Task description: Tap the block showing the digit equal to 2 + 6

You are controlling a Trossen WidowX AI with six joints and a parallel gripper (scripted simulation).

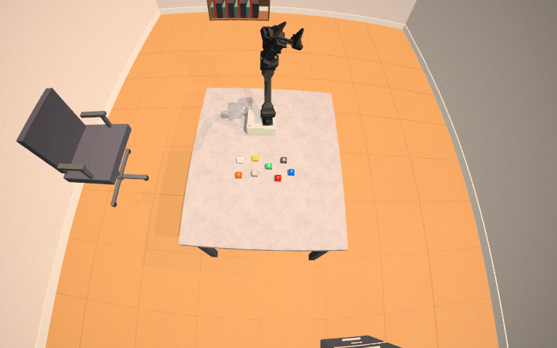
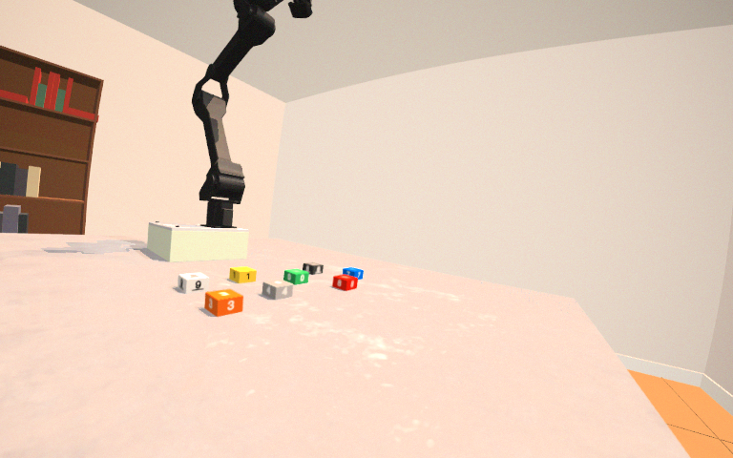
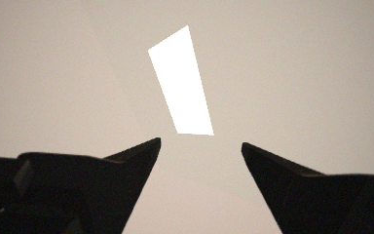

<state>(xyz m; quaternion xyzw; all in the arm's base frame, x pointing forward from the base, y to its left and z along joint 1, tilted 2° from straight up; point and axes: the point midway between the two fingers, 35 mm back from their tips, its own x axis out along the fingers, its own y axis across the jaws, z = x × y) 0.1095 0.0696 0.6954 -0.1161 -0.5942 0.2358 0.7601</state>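
Observation:
My gripper (image 1: pixel 294 25) (image 3: pixel 200 143) is open and empty, raised high behind the table and far from the blocks. The red block (image 1: pixel 278 177) (image 2: pixel 345 282) shows a digit that looks like 8 or 6, too small to be sure. The black block (image 1: pixel 283 159) (image 2: pixel 312 268) has a digit too small to read. The blue block (image 1: pixel 291 172) (image 2: pixel 353 273) seems to show 7, the green block (image 1: pixel 269 165) (image 2: pixel 296 277) 0, the grey block (image 1: pixel 254 173) (image 2: pixel 277 289) 4, the orange block (image 1: pixel 238 175) (image 2: pixel 223 302) 3, the yellow block (image 1: pixel 255 158) (image 2: pixel 242 275) 1, the white block (image 1: pixel 239 159) (image 2: pixel 193 282) 9.
The arm's pale base (image 1: pixel 260 130) (image 2: pixel 208 244) stands on the table (image 1: pixel 262 215) (image 2: pixel 303 368) behind the blocks. The red block is near the blue one. A chair (image 1: pixel 100 151) is beside the table. The wrist view shows a bright ceiling panel (image 3: pixel 182 88).

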